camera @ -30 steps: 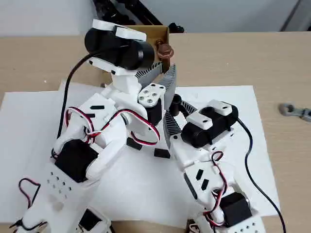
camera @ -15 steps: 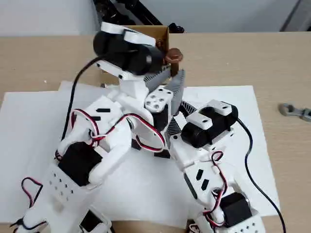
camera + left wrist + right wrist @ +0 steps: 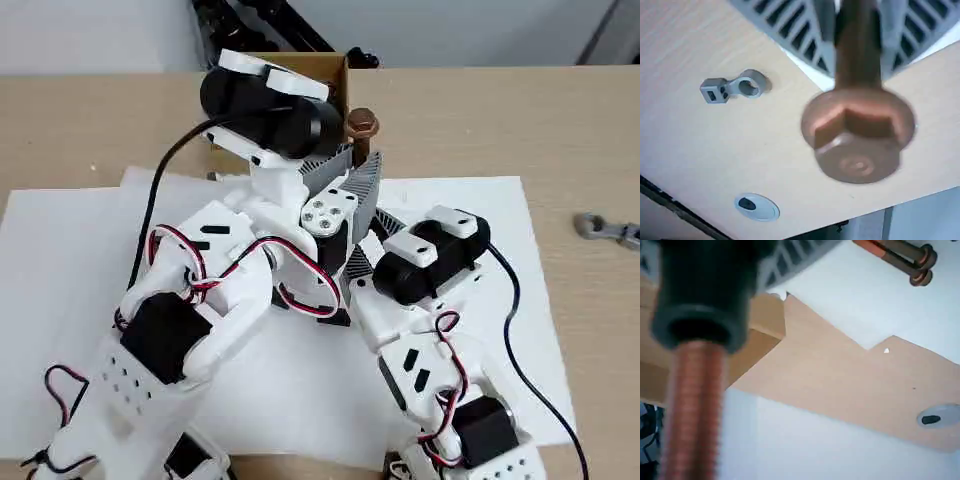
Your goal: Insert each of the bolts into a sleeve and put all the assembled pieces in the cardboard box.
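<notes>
Looking down on the table, the left gripper stands raised just beside the cardboard box. Its 2 grey fingers are pressed in on the shaft of a copper bolt, whose hex head sticks out past them. The right gripper is tucked close under the left arm, over the white paper. A grey metal piece lies well apart on the bare table.

From the left wrist, the bolt points head-outward. The ribbed fingers leave no more gap than the shaft fills. The grey metal piece lies on the table beyond.

From the right wrist, a black sleeve sits right up in the right gripper with a ribbed finger against it, so I take that pincer as closed on the sleeve. The bolt shows its threaded end just going into the sleeve. 2 more bolts lie side by side on the paper.

To my eye the insertion of this pair is only starting. Next, the left pincer must push the bolt further in while the other keeps hold of the sleeve.
</notes>
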